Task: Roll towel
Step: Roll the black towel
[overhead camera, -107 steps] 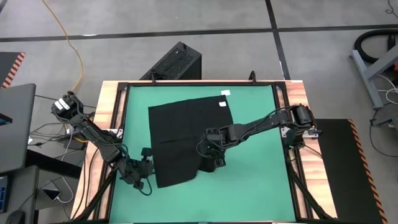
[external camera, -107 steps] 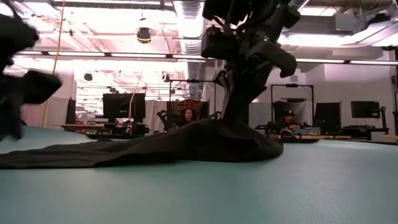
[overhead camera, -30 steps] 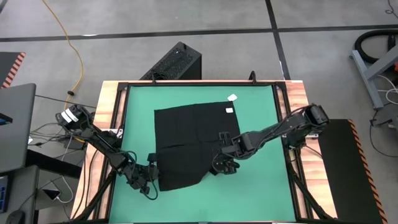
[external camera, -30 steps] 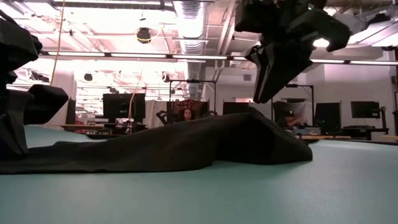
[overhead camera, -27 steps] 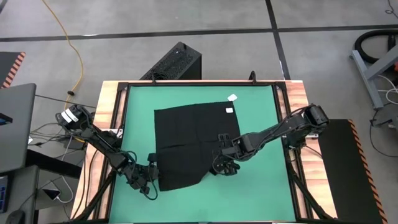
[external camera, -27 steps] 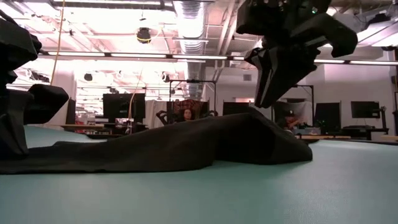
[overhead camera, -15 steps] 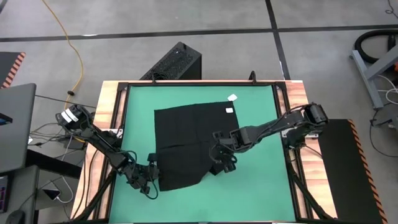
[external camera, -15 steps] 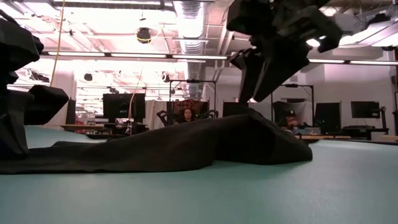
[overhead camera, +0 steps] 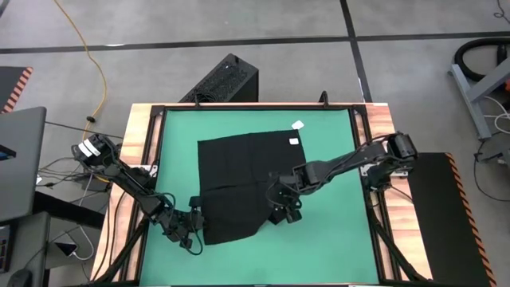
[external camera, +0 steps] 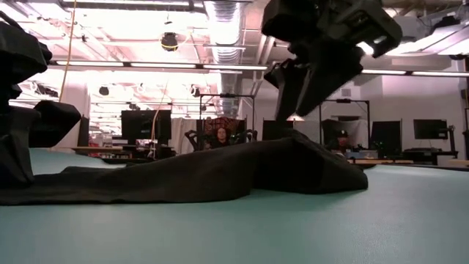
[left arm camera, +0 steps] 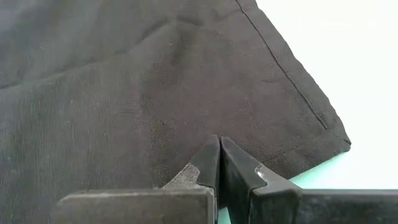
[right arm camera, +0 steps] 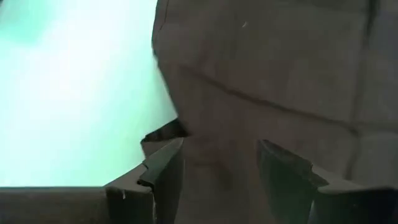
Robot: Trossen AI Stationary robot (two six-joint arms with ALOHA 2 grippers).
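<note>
The black towel lies spread on the green table, its white tag at the far right corner. Its near right part is bunched into a raised hump. My right gripper hangs open just above that hump, its fingers pointing down and clear of the cloth. In the right wrist view the towel shows beyond the spread fingers. My left gripper is shut and sits low at the towel's left edge, close to its near left corner. My left gripper has its shut fingertips down on the towel's top face, just inside the left edge near the near left corner. It comes slanting from the table's left. The cloth lies flat there; whether any is caught between the tips does not show.
A black ribbed box stands on the floor beyond the far edge. A small white scrap lies on the table by the tag. A wooden frame borders the table. Bare green shows right of the towel. A person sits far behind.
My right gripper has opened its fingers and drifted a little toward the table's left, staying above the towel's hump. The towel has kept its shape.
</note>
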